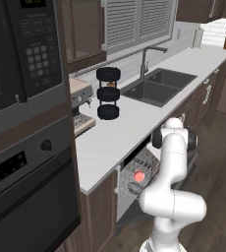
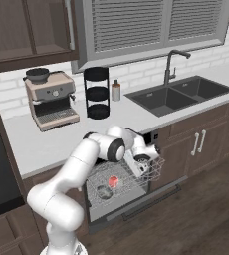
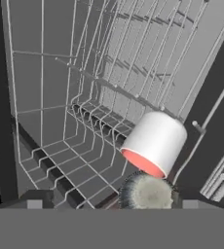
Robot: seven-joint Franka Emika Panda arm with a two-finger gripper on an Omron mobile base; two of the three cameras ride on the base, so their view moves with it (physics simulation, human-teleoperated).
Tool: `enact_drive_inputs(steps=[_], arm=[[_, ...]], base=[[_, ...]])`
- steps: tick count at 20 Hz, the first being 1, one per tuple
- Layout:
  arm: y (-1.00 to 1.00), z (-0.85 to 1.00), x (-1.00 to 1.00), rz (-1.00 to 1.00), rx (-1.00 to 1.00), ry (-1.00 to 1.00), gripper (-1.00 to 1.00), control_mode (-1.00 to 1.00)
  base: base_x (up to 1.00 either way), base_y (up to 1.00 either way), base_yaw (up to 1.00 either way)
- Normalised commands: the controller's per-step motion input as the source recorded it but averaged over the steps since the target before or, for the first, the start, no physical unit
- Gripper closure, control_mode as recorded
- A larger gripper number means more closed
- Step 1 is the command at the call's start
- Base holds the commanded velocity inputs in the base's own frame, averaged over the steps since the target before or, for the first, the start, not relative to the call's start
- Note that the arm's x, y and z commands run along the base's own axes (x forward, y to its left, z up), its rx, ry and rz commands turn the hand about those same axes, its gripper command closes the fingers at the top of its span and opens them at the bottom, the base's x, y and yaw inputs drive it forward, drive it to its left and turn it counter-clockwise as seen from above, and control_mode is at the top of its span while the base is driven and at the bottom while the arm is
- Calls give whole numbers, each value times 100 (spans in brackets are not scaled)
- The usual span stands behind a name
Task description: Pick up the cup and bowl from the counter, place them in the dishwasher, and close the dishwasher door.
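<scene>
pale counter (image 2: 47,142) above, the cup (image 3: 155,143) lies tipped beside the bowl (image 3: 147,193) in the dishwasher (image 2: 117,183) rack; the gripper (image 2: 147,167), fingers spread, could snag wire and topple both.

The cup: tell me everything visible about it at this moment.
The small salmon-red cylindrical cup, smooth, with no handle in sight, lies inside the white wire rack of the open dishwasher. In the hand view it looks pale on the outside with a red end facing the camera, tilted over on the wires. A small dark grey round bowl sits beside it.
</scene>
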Motion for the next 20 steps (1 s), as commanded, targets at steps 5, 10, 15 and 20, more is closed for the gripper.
enact_drive_inputs(steps=[5,10,15,20], arm=[[-20,58,-45,0,4,0,-100,-100],[-33,22,-53,0,6,0,-100,-100],[-29,-15,-25,0,7,7,-100,-100],[-3,-51,15,-7,1,23,-100,-100]], base=[[0,0,0],[0,0,0],[0,0,0],[0,0,0]])
